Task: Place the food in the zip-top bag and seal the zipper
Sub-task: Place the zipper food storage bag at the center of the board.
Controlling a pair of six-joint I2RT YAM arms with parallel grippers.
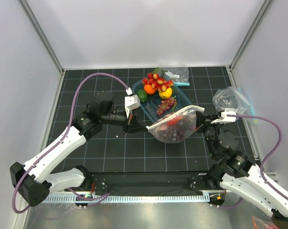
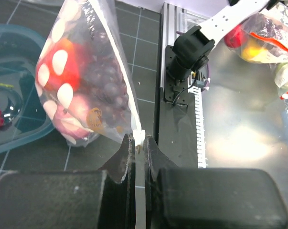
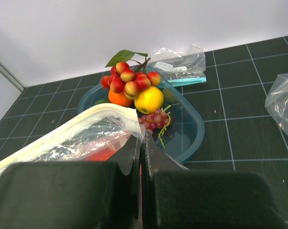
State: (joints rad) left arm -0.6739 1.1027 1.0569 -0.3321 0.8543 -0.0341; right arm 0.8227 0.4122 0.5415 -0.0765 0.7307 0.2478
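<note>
At centre of the desk (image 1: 105, 152) | clear white-dotted plastic zip-top bag (image 1: 175, 130) holds red round tomato (image 2: 73, 71), dark purple grape bunch (image 2: 104, 81) | left gripper (image 2: 139, 143), right gripper (image 3: 141, 138) each clenched on a zipper (image 1: 175, 114) end

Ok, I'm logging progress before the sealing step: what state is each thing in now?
zip-top bag: filled, stretched between both claws.
zipper: pulled taut; sealed or not, cannot tell.
tomato: inside the bag.
grape bunch: inside the bag.
onion: inside the bag.
left claw: shut on the bag's mouth corner.
right claw: shut on the opposite corner.
blue tray: holding other fruit.
</note>
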